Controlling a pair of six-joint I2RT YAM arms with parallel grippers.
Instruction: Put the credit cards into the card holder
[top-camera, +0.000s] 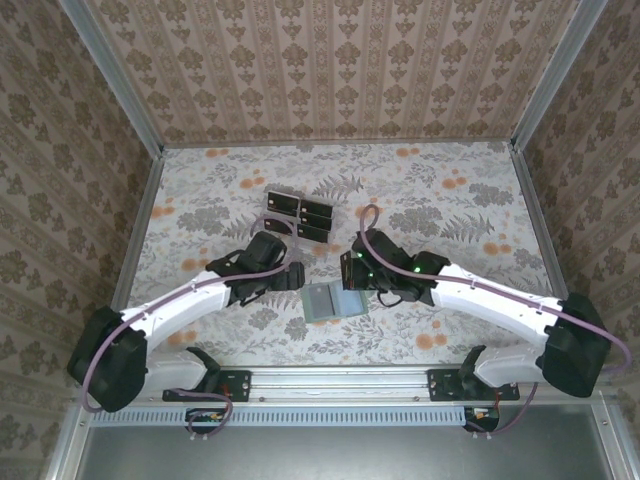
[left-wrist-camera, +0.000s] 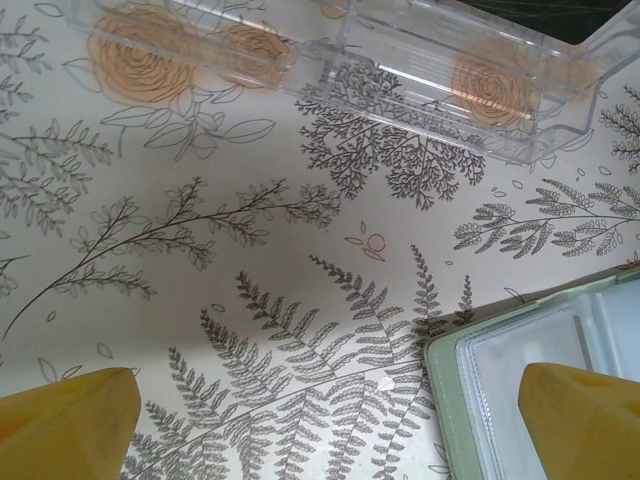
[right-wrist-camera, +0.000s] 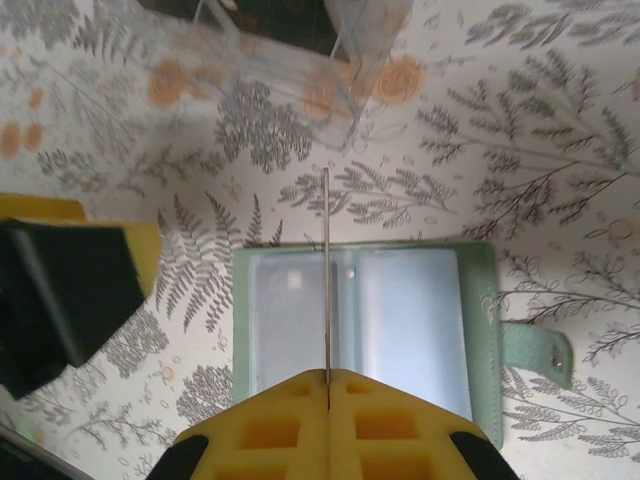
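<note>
Top view: card holder (top-camera: 327, 301) lies open and flat on the floral table (top-camera: 460, 210), near the front edge and between the two arms. Left gripper (top-camera: 292, 277) sits just left of it and right gripper (top-camera: 352, 272) at its far right corner. The clear rack (top-camera: 297, 214) behind them holds the black credit cards (top-camera: 285, 203). Left wrist: left gripper (left-wrist-camera: 330, 428) has its jaws spread wide and holds nothing. Its yellow fingertips (left-wrist-camera: 70, 420) are low over the table, the right one above the card holder's (left-wrist-camera: 500, 365) near corner, and the clear rack (left-wrist-camera: 450, 60) lies across the top. Right wrist: right gripper (right-wrist-camera: 328, 385) is clamped on one credit card (right-wrist-camera: 327, 270), seen edge-on and upright over the middle of the open card holder (right-wrist-camera: 400, 310). The card doesn't touch it. The strap tab with snap (right-wrist-camera: 535, 352) sticks out to the right. The left gripper's finger (right-wrist-camera: 70, 290) is at the left, the clear rack (right-wrist-camera: 290, 80) beyond.
</note>
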